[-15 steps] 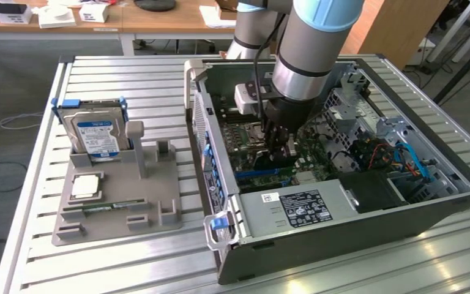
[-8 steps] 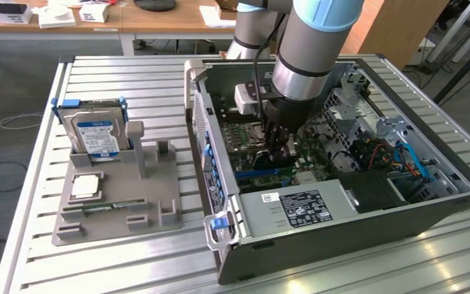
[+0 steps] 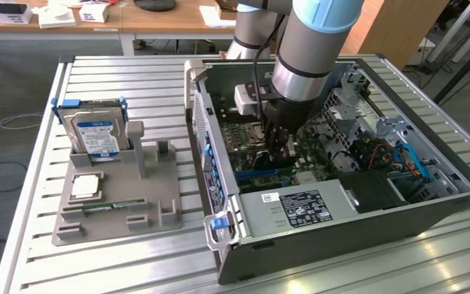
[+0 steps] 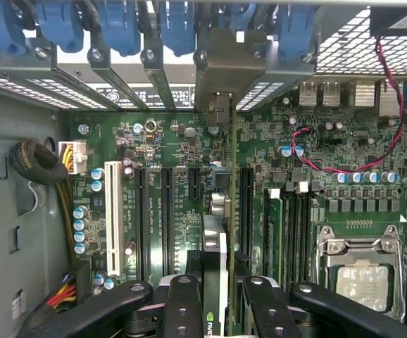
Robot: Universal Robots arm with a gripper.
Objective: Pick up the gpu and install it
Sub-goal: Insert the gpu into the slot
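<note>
Gripper (image 4: 219,313), partly closed, clamps the graphics card (image 4: 214,246) edge-on between its fingers, over the motherboard (image 4: 330,144) slots inside the open computer case (image 3: 341,242), which lies on a slatted metal table (image 3: 112,70) near a wooden desk (image 3: 161,21).

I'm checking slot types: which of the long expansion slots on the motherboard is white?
The white slot farthest from the CPU socket, beside the blue-topped capacitors; the other slots are black.
</note>
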